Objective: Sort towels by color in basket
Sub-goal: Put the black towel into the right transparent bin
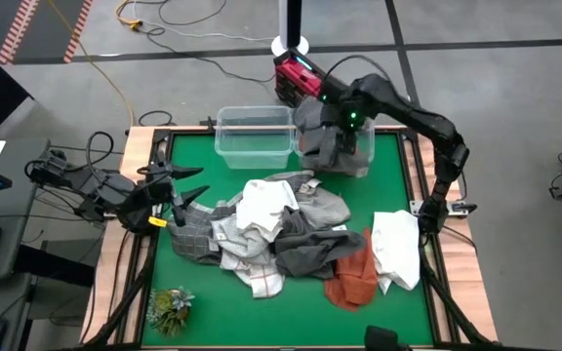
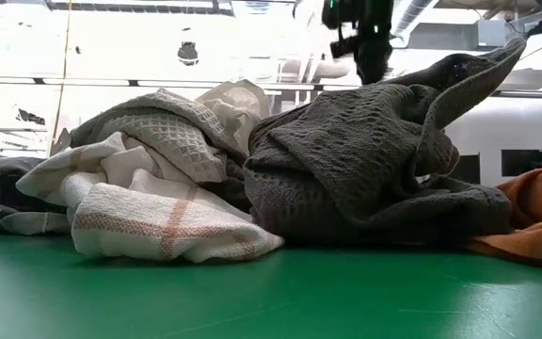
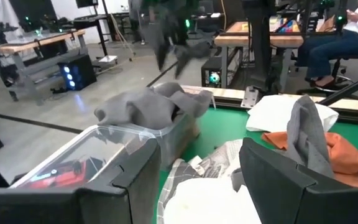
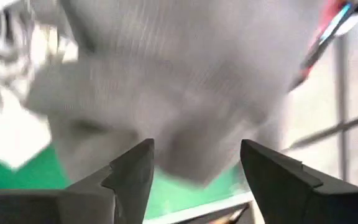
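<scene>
The right gripper (image 1: 332, 109) hangs over the far right clear bin (image 1: 361, 156), its fingers spread apart, and a dark grey towel (image 1: 322, 141) lies draped over that bin just below them. The left gripper (image 1: 188, 198) waits at the table's left edge with fingers released, holding nothing. The other towels (image 1: 281, 229) lie heaped mid-table, near the empty clear bin (image 1: 254, 136); a white towel (image 1: 396, 249) lies to the right.
</scene>
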`<action>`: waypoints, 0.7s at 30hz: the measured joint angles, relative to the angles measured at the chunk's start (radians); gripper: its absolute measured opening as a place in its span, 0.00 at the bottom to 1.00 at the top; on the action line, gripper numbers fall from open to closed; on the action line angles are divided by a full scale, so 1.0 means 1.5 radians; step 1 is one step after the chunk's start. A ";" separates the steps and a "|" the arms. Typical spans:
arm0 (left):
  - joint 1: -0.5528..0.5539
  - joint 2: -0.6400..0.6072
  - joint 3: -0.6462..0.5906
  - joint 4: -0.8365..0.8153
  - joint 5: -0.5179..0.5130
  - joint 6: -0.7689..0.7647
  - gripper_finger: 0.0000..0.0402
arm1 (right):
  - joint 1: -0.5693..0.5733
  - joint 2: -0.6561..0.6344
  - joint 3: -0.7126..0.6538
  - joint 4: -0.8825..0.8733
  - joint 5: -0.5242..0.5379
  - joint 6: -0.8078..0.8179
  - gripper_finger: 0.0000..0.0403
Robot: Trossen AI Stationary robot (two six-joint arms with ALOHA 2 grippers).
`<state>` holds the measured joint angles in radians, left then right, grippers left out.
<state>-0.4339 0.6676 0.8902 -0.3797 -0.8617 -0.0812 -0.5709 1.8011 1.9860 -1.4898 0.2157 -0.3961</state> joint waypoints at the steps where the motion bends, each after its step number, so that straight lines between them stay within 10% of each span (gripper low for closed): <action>1: 0.000 0.000 0.000 0.000 0.003 -0.005 0.52 | 0.001 -0.001 0.019 0.017 0.000 -0.010 0.68; 21: -0.003 -0.001 0.000 -0.058 0.015 -0.023 0.52 | -0.009 0.262 0.030 0.124 -0.139 -0.054 0.68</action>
<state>-0.4389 0.6667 0.8902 -0.4661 -0.8397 -0.1155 -0.5848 2.1944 2.0307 -1.3032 0.0077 -0.4778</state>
